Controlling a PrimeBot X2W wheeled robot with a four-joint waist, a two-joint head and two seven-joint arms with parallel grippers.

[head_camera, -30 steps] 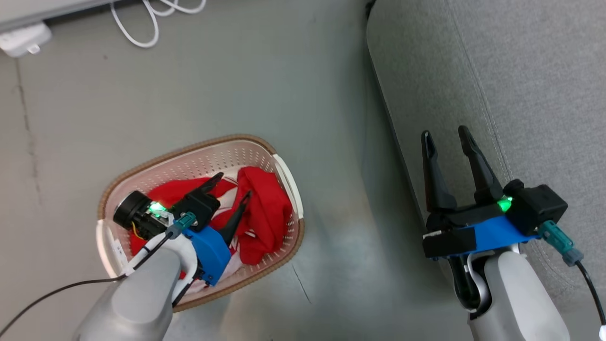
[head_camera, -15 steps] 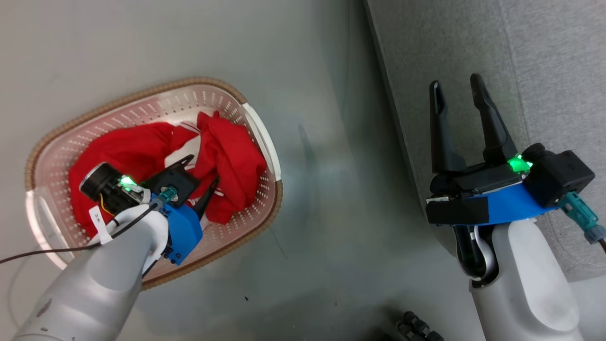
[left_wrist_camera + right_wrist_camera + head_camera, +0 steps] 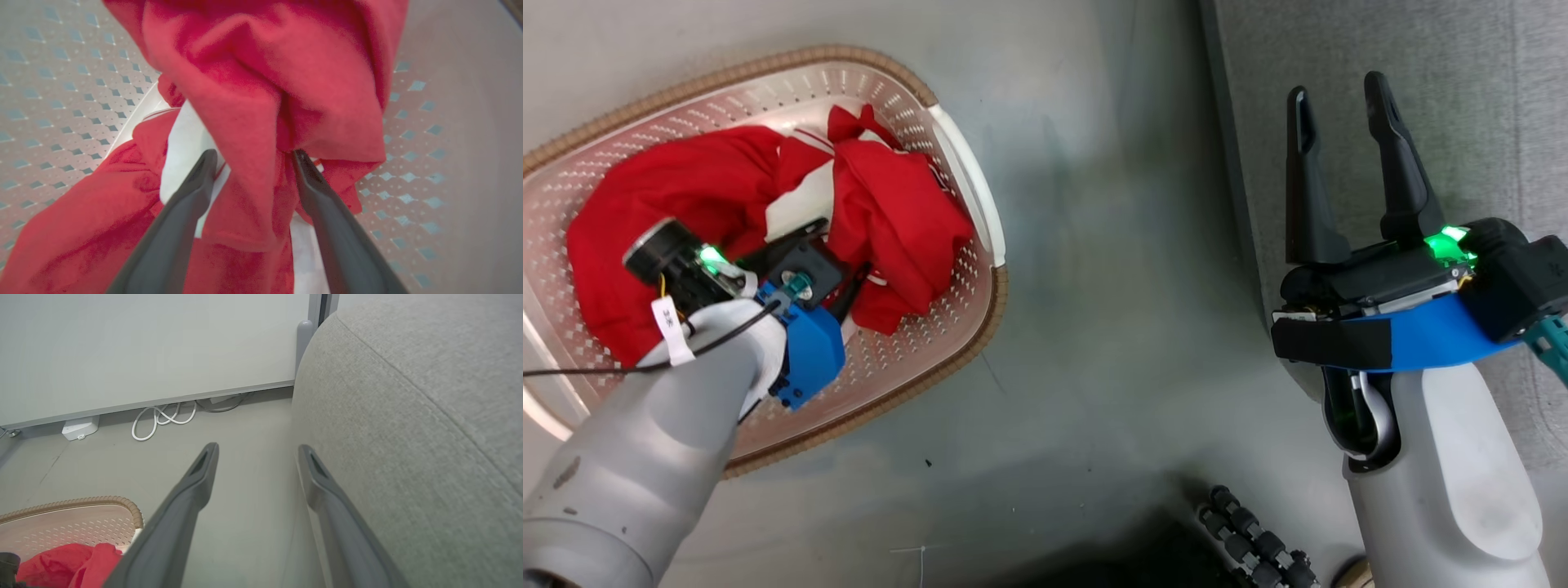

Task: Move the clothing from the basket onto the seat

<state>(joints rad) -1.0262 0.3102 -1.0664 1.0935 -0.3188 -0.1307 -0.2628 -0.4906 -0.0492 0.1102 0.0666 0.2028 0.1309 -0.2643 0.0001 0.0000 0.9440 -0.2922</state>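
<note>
Straddling a fold of the clothing (image 3: 327, 81) in the basket (image 3: 882, 61), the left claw (image 3: 254, 154) gapes, deeper than before; right claw (image 3: 1338, 86) spread beside the seat (image 3: 1462, 49); wrist tag (image 3: 670, 322) unreadable

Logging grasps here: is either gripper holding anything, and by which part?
Nothing is held. The left gripper, jaws open, straddles a red fold of the clothing in the basket; the right gripper is open and empty near the seat.
</note>
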